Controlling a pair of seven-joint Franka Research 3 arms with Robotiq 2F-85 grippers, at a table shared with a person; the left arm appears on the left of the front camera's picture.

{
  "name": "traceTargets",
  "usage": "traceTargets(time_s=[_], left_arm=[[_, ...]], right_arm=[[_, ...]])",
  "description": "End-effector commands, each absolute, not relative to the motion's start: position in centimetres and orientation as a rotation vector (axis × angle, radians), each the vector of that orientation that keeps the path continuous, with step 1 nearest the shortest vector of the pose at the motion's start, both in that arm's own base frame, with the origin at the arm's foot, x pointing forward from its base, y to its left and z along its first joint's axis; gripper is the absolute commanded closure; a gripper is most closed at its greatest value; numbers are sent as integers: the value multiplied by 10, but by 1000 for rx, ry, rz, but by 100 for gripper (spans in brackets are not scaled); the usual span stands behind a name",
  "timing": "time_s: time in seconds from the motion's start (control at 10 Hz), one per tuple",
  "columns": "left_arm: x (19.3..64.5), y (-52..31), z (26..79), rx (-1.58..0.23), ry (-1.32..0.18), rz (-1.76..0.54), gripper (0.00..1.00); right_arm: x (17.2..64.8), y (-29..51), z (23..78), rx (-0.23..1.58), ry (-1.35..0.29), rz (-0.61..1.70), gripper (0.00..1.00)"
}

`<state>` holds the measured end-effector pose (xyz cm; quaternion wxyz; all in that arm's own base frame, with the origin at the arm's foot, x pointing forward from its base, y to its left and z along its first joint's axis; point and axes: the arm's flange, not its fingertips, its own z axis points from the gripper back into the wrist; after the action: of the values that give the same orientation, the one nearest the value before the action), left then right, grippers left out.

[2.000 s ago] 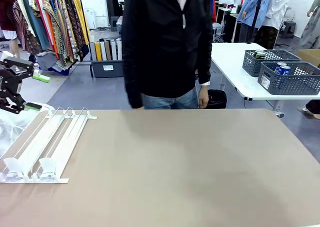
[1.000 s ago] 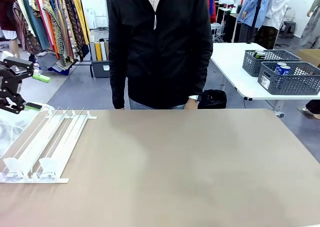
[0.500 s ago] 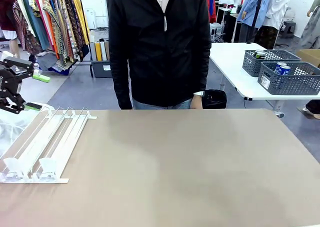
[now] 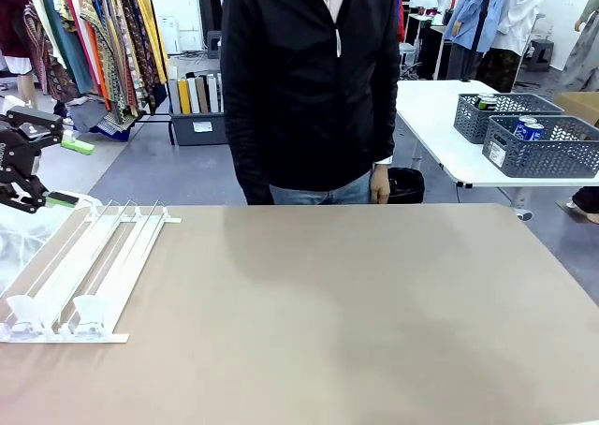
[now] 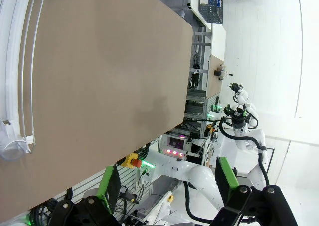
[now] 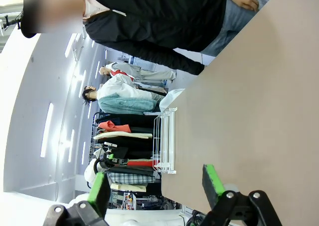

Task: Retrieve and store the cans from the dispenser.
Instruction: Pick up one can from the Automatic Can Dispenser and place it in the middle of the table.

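Front view: the white dispenser (image 4: 84, 271) lies at the table's (image 4: 356, 313) left edge, its lanes bare, curved stops toward the near side. The left hand (image 4: 26, 163) hovers beyond the dispenser's far end, off the table's far left corner, its fingers apart and holding nothing. In the right wrist view the right hand (image 6: 154, 188) likewise has its fingers spread, gripping nothing. A person (image 4: 314, 88) in a black jacket stands at the far edge. Cans (image 4: 527, 127) sit in a mesh basket (image 4: 543, 149) on another table behind.
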<state>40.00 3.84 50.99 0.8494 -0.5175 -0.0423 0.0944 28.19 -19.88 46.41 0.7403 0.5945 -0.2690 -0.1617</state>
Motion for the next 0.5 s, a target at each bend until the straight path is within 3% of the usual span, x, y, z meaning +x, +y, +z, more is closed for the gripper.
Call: traceTargets(time_s=[0.0,0.4], left_arm=[[398,40,511,-1073,-83,201,0],[398,40,511,-1073,-83,201,0]], right_arm=[[282,-199,467,1312,-595,-355,0],[282,-199,467,1312,-595,-355,0]])
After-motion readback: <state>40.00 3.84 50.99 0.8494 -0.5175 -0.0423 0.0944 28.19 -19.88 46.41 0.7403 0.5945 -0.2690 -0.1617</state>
